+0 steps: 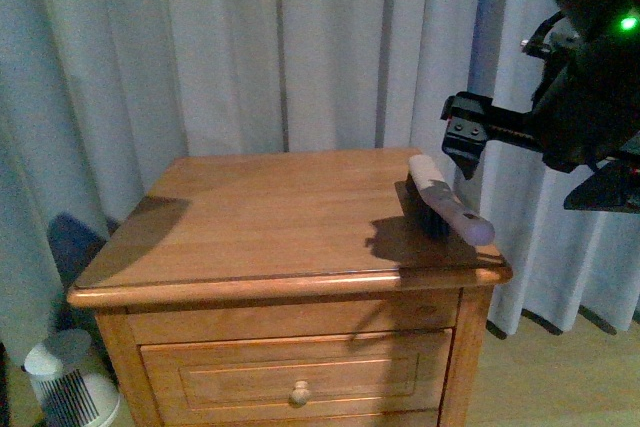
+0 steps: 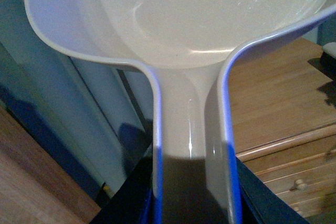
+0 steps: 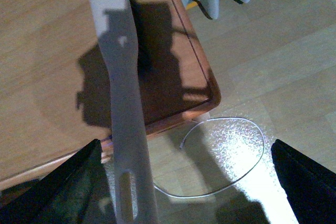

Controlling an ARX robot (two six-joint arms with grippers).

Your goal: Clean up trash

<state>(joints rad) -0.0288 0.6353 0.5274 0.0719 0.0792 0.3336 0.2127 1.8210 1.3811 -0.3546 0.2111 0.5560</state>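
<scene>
I'm gripping the dustpan (image 2: 210, 24), the left end effector (image 2: 191, 203) pinching its handle. The brush (image 1: 447, 204) is lying at the right of the table (image 1: 250, 217), close to the front corner. Above it, upper right, the right end effector (image 1: 465, 137) is hanging spread. No trash is showing anywhere. A glancing grab risks knocking the brush off the edge.

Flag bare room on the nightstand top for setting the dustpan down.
Free: the whole left and centre of the nightstand top, bordered by the back edge, the left edge, the front lip and the brush. Crowded: the right edge, where the brush lies with the right gripper hovering above it.
</scene>
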